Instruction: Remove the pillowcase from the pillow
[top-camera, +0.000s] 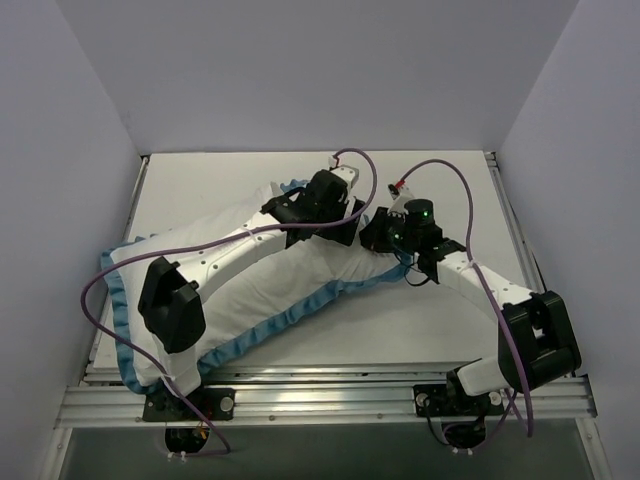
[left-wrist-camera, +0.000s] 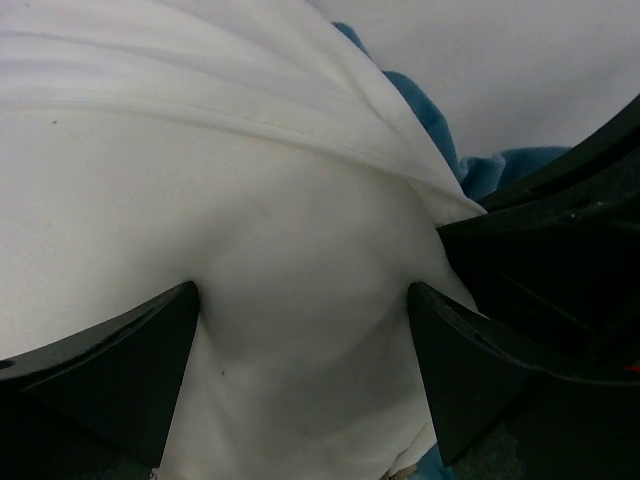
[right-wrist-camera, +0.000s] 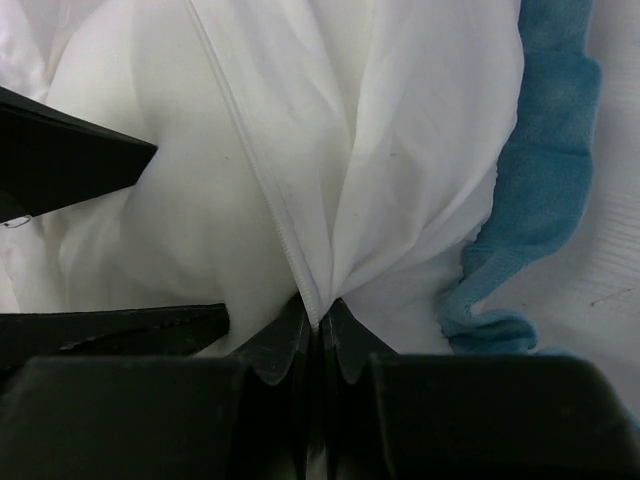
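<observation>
— What is lying nearest your bases?

— The pillowcase (top-camera: 260, 300) is lying slantwise on the table (top-camera: 440, 310) with its plain white side up. Its near corner is sitting close to my left base and its far end is reaching towards the middle. The blue trim (top-camera: 300, 312) is running along its near edge. The cover is bulging full, so the pillow is sitting inside it. I cannot tell white cushion from white cover anywhere.

— And your arms?

— My left arm (top-camera: 230, 255) is stretching out over the length of the cover. My right arm (top-camera: 480, 280) is coming in from the right side of the table. The two are meeting at the cover's far end.

— What is the right gripper doing?

— My right gripper (right-wrist-camera: 320, 325) is pinching a ridge of the white cloth. Its fingers are pressing tight together, and a stitched seam is running straight down into them. The trim is curling just to the right of that pinch.

— And the left?

— My left gripper (left-wrist-camera: 300, 300) is standing wide apart and gripping nothing. Its fingers (left-wrist-camera: 130, 370) are pressing down on the white cloth, which is swelling up between them. It is sitting just beside the right gripper. Beyond both, more of the trim is peeking out past the far end.
</observation>
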